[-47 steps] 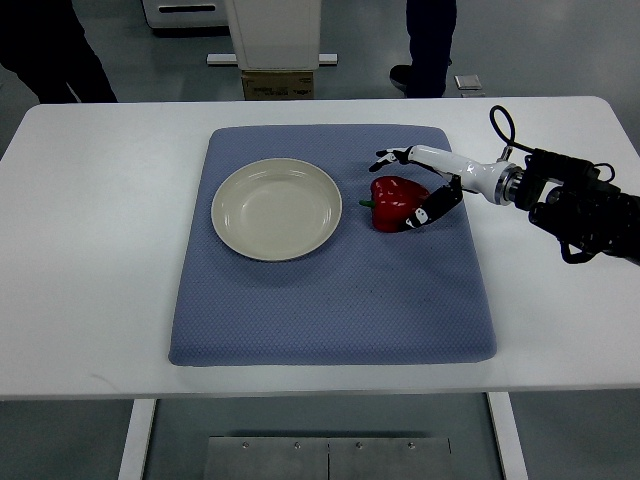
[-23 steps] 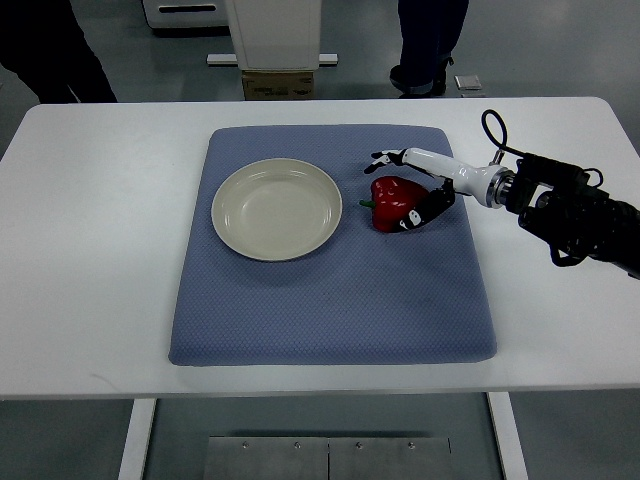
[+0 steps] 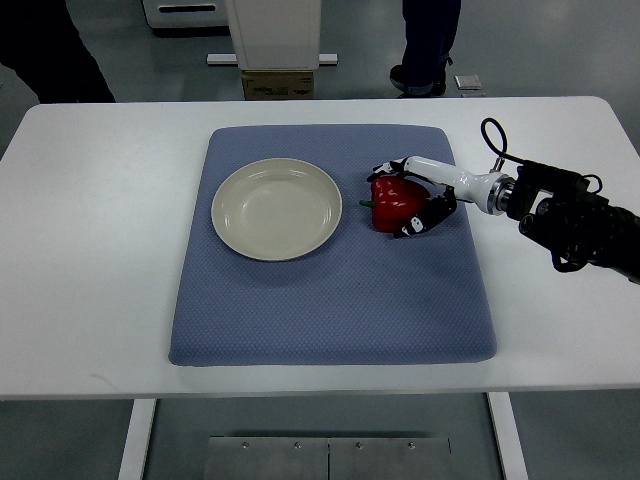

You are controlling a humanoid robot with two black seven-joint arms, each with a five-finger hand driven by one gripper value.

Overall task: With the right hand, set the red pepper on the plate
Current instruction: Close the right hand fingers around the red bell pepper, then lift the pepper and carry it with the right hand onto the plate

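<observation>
A white table [image 3: 90, 250] is filling most of the view, and a blue mat [image 3: 330, 300] is lying across its middle. Toward the left of the mat a cream plate [image 3: 276, 209] is sitting with nothing in it. The right arm [image 3: 575, 215], dark and cabled, is reaching in from the right edge and crossing the table to the mat's right side. At its end the right hand [image 3: 418, 195] is wrapping around the red pepper [image 3: 393, 203], one set of fingers [image 3: 385, 168] curling over the far side of the fruit and the other pressing against its near side, so the pepper is being pinched between them. The red pepper is resting on the mat just beside the plate, right of it and apart from its rim. Beyond the table's far edge, a person's legs [image 3: 428, 40] are standing on the grey floor.
</observation>
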